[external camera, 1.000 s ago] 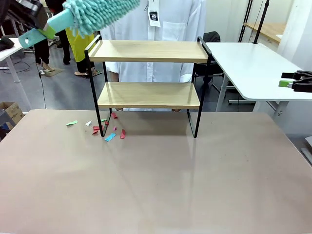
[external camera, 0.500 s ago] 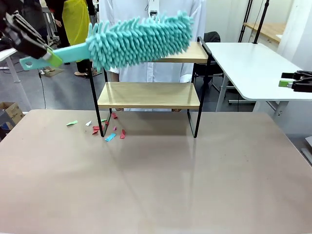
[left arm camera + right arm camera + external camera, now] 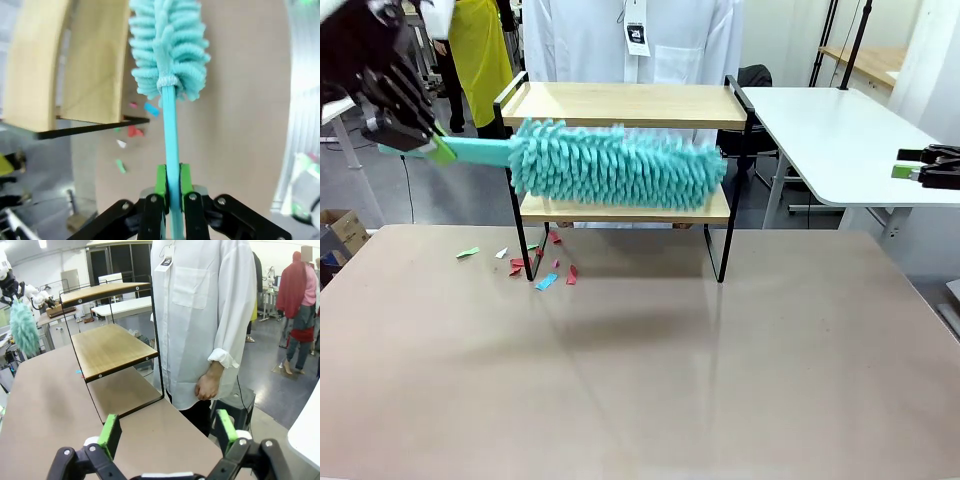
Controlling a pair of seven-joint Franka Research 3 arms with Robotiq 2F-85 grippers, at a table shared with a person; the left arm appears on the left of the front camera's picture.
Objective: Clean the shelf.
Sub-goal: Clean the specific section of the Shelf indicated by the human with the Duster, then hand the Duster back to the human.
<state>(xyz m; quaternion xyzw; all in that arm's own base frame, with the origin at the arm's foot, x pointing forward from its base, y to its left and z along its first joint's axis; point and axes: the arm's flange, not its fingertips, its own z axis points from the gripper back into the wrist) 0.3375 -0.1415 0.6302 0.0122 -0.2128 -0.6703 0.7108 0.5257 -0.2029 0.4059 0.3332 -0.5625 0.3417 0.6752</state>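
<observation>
Shelf stands at the far middle of the tan surface, two light boards in a thin black frame, feet on the surface, both boards bare.

Far left, high: left claw comes in above the surface's left edge. Left wrist view shows this claw pressed together on the flat teal handle of a duster, green pads flat against both sides of it. Handle runs level toward the right.

Left of middle: duster head, shaggy teal, hangs level across the shelf's front, between the top board and the lower one, hiding most of the lower board's top. Contact with the lower board cannot be told from the front. In the right wrist view the duster head sits apart from the boards, on the robot's side.

Below it, at the shelf's left front foot: paper scraps, red, blue, green and white, scattered on the surface.

Behind the shelf: person in a white shirt, one hand hanging loose at the side.

Far right: right claw held level over a white table, well apart from the shelf. Right wrist view shows that claw spread wide, nothing between the pads.
</observation>
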